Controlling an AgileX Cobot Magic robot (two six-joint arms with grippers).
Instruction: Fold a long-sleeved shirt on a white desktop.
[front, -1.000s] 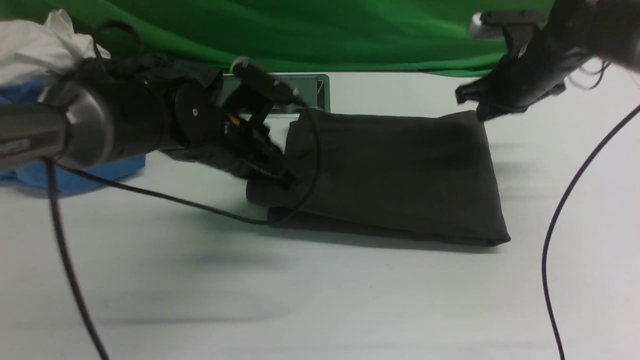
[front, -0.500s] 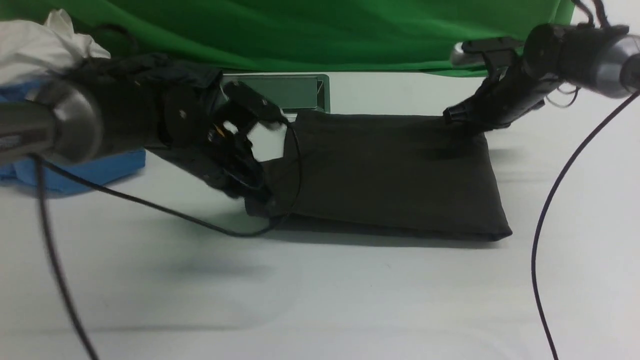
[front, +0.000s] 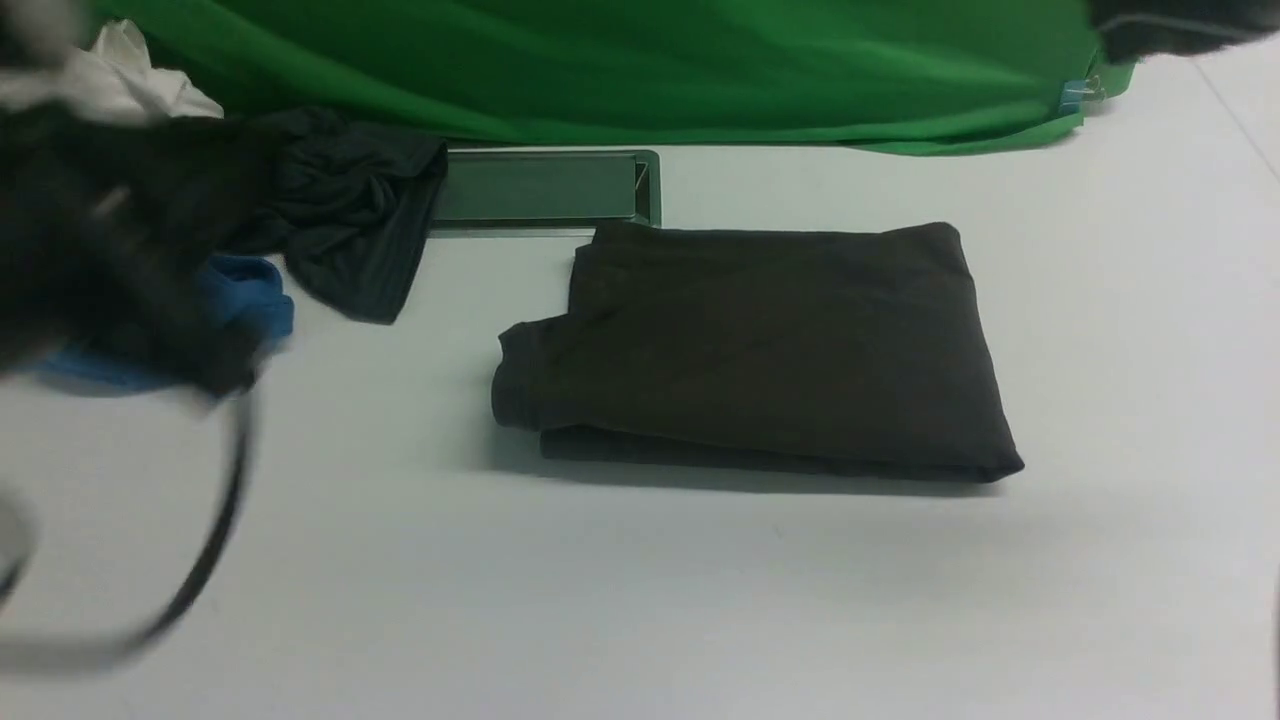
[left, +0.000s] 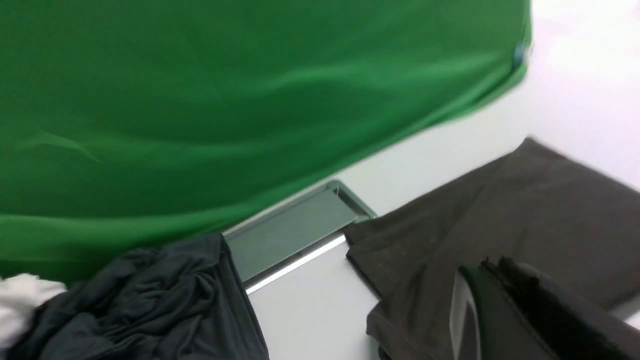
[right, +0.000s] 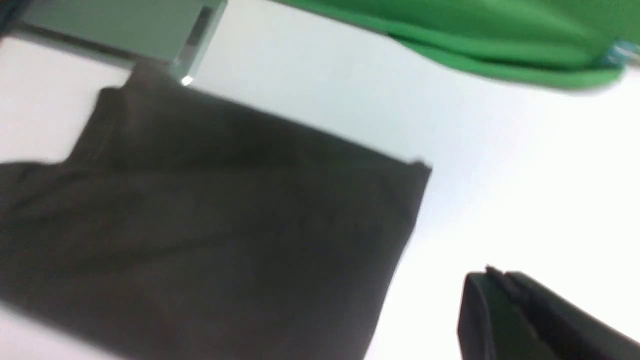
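The long-sleeved shirt (front: 760, 345) lies folded into a dark flat rectangle in the middle of the white desktop (front: 640, 600), with a thick rolled edge at its left end. Nothing touches it. My left arm (front: 100, 250) is a dark blur at the far left, off the shirt. In the left wrist view my left gripper (left: 492, 262) is shut and empty, raised above the shirt (left: 525, 210). My right gripper (right: 492, 272) is shut and empty over bare desktop, beside the shirt's (right: 225, 210) right edge. The right arm (front: 1180, 25) shows only as a blur at the top right corner.
A grey metal-framed hatch (front: 540, 187) sits just behind the shirt. A greenish-black garment (front: 350, 220), a blue garment (front: 250, 295) and a white cloth (front: 130, 70) are piled at the back left. A green backdrop (front: 600, 60) hangs along the rear. A black cable (front: 200, 560) swings at the front left.
Both arms have pulled away from the shirt, the left toward the left edge and the right up to the top right. The shirt stays folded where it lay.
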